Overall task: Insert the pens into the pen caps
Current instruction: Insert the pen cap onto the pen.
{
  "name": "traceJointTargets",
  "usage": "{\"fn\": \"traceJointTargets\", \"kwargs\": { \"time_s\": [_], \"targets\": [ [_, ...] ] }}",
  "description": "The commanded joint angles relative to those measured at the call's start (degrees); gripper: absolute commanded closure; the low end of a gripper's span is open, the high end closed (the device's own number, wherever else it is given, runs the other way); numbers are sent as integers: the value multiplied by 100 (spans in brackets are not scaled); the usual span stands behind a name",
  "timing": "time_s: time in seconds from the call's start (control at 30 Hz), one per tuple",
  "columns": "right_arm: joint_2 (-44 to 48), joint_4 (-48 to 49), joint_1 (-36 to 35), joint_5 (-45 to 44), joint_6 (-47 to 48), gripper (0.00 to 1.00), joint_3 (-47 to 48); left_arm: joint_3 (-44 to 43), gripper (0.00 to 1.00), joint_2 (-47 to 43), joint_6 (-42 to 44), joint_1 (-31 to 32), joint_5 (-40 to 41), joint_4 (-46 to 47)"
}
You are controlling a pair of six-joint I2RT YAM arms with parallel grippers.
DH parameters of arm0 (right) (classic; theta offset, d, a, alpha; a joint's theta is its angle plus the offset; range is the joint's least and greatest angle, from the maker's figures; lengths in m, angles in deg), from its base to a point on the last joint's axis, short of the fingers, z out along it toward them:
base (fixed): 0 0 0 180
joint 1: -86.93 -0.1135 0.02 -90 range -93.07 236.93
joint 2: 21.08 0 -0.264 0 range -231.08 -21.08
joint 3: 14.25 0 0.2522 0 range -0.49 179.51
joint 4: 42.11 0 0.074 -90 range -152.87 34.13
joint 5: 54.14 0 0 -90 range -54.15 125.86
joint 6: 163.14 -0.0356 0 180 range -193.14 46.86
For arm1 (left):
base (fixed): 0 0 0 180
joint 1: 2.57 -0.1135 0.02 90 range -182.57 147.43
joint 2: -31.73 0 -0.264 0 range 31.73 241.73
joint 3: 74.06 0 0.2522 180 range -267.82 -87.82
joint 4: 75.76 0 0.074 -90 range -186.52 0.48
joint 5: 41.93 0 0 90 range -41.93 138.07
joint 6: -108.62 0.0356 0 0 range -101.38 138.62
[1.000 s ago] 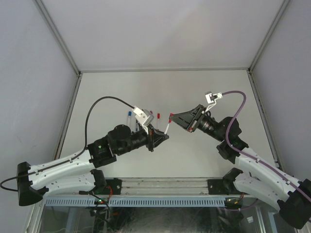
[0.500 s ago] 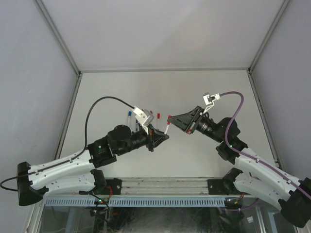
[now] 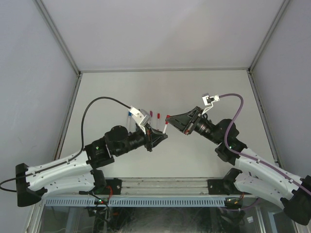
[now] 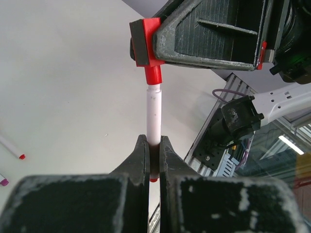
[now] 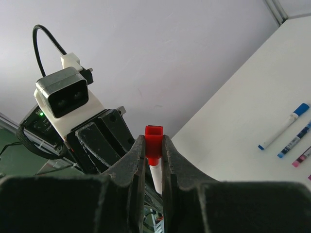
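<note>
- Tabletop (image 3: 204,150), pale and walled in by grey panels, is filling the middle of the overhead view.
- Left arm (image 3: 63,170) is reaching from the lower left of that view up toward the centre, with a black cable looping above it.
- Right arm (image 3: 252,165) is reaching from the lower right toward the same centre point, with a purple cable arching over it.
- Left gripper (image 4: 154,145) is clenching the lower part of one pen (image 4: 154,114). The whitish barrel is standing up between the two dark fingers in the left wrist view, and a small red end is poking out below them.
- Right gripper (image 5: 153,145) is pinching a red pen cap (image 5: 153,141) between its fingers, at the centre of the right wrist view.
- Pen and cap are meeting in the air above the table, midway between the two arms. The barrel's upper end is sitting at the cap's mouth, and how deep it is going in cannot be told.
- Spare pens (image 5: 284,132) are lying side by side on the table at the right edge of the right wrist view, one of them blue-ended. In the overhead view they are showing just left of the grippers.
</note>
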Motion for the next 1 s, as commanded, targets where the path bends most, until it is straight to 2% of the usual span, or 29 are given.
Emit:
{"fn": "traceJointTargets", "kwargs": {
  "time_s": [0.0, 0.97],
  "targets": [
    [54, -67, -171, 131, 117, 100, 145, -18, 100, -162, -111, 2, 261, 605],
    [136, 189, -537, 443, 556, 100, -206, -45, 100, -185, -139, 2, 417, 558]
  ]
}}
